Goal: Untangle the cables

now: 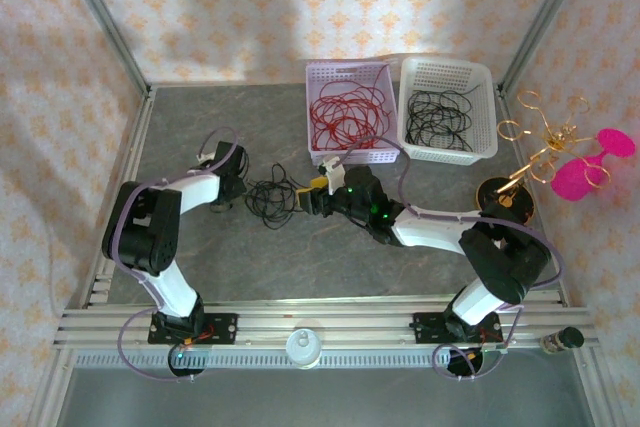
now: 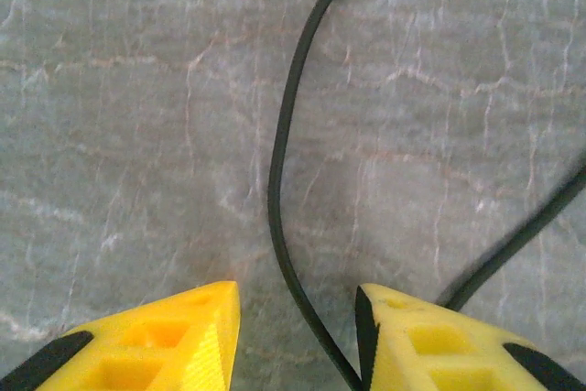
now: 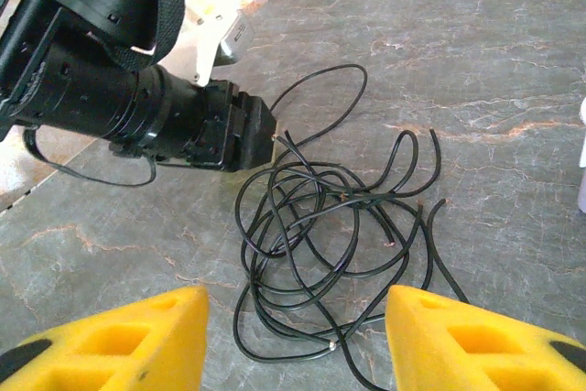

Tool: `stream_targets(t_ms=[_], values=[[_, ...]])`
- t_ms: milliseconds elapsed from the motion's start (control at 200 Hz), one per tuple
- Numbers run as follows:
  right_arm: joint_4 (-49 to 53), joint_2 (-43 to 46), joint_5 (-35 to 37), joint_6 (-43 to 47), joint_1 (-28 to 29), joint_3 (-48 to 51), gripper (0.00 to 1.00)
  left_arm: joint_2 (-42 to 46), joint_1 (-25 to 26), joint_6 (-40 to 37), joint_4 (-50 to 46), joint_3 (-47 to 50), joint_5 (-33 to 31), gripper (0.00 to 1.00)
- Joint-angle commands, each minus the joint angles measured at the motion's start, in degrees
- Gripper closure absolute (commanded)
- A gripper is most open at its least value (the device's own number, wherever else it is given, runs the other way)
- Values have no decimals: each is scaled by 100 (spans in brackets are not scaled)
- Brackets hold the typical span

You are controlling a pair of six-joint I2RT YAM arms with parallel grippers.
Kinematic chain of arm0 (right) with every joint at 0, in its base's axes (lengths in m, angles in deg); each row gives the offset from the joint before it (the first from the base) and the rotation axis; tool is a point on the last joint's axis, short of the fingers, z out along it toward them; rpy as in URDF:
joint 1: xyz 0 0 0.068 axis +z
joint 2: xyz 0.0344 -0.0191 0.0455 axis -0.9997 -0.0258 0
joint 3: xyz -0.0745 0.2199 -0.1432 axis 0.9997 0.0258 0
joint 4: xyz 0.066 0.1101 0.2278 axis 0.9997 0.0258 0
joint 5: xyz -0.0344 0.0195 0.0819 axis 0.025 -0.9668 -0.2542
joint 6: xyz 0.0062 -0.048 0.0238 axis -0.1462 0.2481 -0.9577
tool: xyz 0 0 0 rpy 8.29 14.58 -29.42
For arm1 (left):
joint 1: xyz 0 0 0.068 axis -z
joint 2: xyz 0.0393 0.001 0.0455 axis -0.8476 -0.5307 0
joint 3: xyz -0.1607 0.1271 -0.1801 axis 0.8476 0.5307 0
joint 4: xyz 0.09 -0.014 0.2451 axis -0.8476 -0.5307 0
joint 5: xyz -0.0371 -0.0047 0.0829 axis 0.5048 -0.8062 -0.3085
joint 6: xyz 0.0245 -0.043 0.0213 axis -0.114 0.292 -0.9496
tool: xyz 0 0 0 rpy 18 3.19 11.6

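A loose tangle of black cables lies on the grey table between my two grippers. It spreads out in loops in the right wrist view. My left gripper sits at the tangle's left edge, pointing down at the table. Its yellow fingers stand apart with one black cable strand running between them, close to the right finger and not pinched. My right gripper is raised on the tangle's right side. It is open, with the loops lying on the table beyond its wide-set fingers.
At the back, a lilac basket holds red cables and a white basket holds black cables. At the right are stiff gold wire loops on a stand and pink pieces. The left arm's black wrist is just beyond the tangle.
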Motion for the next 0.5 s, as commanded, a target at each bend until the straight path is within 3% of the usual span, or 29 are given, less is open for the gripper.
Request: stream_targets(t_ms=[0,165,275,495], values=[[-129,131,-13,33,18,35,47,145,40,159,-219,153,-48,66],[-120,108,-31,-35,18,31,47,34,33,119,-171,52,-64,82],[-89,177,10,-31,19,67,47,170,33,174,-136,61,-146,100],[-3,321,91,31,19,82,47,1586,263,189,-207,364,-796,100]])
